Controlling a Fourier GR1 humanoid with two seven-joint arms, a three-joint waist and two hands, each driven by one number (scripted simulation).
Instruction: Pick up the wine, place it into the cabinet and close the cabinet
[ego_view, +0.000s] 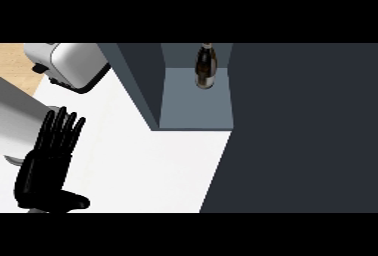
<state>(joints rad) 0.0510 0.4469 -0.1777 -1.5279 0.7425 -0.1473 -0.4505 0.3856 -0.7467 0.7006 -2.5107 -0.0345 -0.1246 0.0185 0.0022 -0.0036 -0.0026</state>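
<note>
Left robot hand (46, 170) is resting at the lower left of the head view, black, fingers straight and close together, pointing up the view, thumb jutting out to the right near the bottom edge. It is holding nothing and touching none of the task's things.

White surface (148, 170) is spreading out to the right of the hand.

Wide dark panel (295, 130) is filling the right side of the view from top to bottom, its left edge slanting across the surface. Cannot tell whether it is the cabinet's door.

Cabinet (140, 75) is showing further back, between the surface and the panel: a dark grey side wall on the left and a paler grey floor inside, open to view.

Wine (204, 67) is standing upright on the cabinet's floor, toward the back and close to the right side, next to the panel's edge. It is a dark bottle, well apart from the hand.

Toaster (70, 65), silvery with a black base, is sitting at the far left of the surface, beside the cabinet's outer wall.
</note>
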